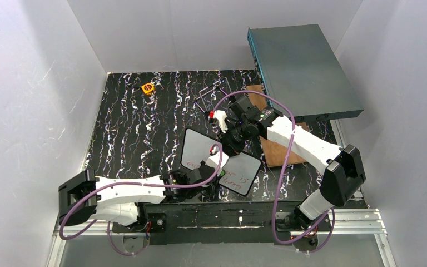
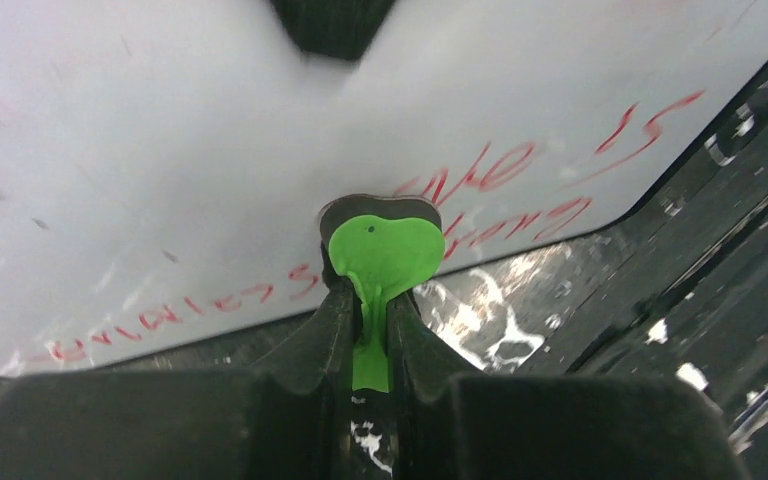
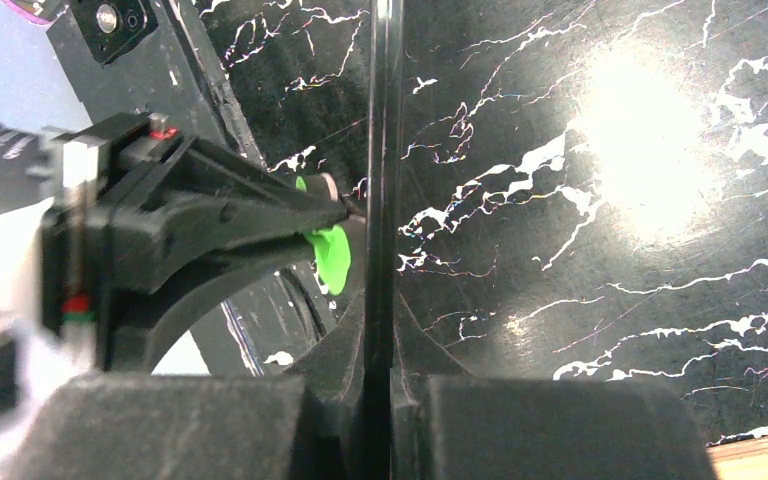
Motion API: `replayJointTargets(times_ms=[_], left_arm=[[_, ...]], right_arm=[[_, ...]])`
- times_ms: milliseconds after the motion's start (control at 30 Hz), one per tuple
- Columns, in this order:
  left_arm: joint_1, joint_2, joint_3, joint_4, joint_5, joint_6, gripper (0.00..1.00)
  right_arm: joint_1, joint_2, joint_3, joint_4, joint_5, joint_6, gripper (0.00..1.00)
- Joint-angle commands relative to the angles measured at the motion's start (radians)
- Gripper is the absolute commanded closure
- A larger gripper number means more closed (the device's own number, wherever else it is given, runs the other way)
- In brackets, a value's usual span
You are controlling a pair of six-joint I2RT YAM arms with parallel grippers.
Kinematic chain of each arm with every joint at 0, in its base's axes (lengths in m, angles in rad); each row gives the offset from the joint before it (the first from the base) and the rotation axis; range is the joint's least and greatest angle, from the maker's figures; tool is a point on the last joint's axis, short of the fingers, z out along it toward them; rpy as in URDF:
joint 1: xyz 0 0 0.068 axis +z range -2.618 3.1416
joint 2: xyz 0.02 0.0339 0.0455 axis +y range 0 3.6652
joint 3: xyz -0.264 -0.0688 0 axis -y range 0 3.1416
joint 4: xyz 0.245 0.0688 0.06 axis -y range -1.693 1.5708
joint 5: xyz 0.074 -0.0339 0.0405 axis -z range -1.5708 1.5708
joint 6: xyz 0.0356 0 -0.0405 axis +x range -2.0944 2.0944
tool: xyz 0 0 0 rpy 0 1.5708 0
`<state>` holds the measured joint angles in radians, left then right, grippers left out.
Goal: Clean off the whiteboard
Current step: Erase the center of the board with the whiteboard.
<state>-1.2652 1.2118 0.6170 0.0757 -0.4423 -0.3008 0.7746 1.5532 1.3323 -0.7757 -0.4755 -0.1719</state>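
The whiteboard stands tilted on the black marbled mat, with red handwriting along its lower part. My right gripper is shut on the board's thin black top edge, which shows edge-on in the right wrist view, between my right gripper's fingers. My left gripper is shut on a green tab with a dark pad at its tip. The pad rests against the board face just above the bottom frame. The left gripper and green tab also show in the right wrist view.
A large grey-teal metal box sits at the back right over a brown wooden board. A small orange object lies at the back left. Thin dark wire pieces lie behind the whiteboard.
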Motion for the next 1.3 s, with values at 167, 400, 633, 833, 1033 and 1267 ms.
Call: replayJointTargets(times_ms=[167, 400, 633, 833, 1033, 1267], left_arm=[[0.010, 0.034, -0.082, 0.015, 0.025, -0.061, 1.00], [0.008, 0.067, -0.011, 0.043, 0.087, 0.004, 1.00], [0.011, 0.102, 0.118, 0.040, 0.061, 0.076, 1.00], [0.039, 0.054, 0.171, 0.009, 0.023, 0.097, 1.00], [0.078, -0.004, 0.124, -0.005, 0.049, 0.061, 1.00], [0.089, 0.017, -0.018, 0.014, 0.127, -0.032, 1.00]], right_arm=[[0.012, -0.008, 0.016, 0.061, -0.056, -0.021, 0.99], [0.012, -0.005, 0.017, 0.060, -0.057, -0.021, 0.99], [0.012, -0.008, 0.015, 0.061, -0.055, -0.020, 0.99], [0.012, -0.011, 0.013, 0.062, -0.054, -0.021, 0.99], [0.012, -0.011, 0.014, 0.062, -0.055, -0.020, 0.99], [0.012, -0.010, 0.013, 0.062, -0.054, -0.021, 0.99]])
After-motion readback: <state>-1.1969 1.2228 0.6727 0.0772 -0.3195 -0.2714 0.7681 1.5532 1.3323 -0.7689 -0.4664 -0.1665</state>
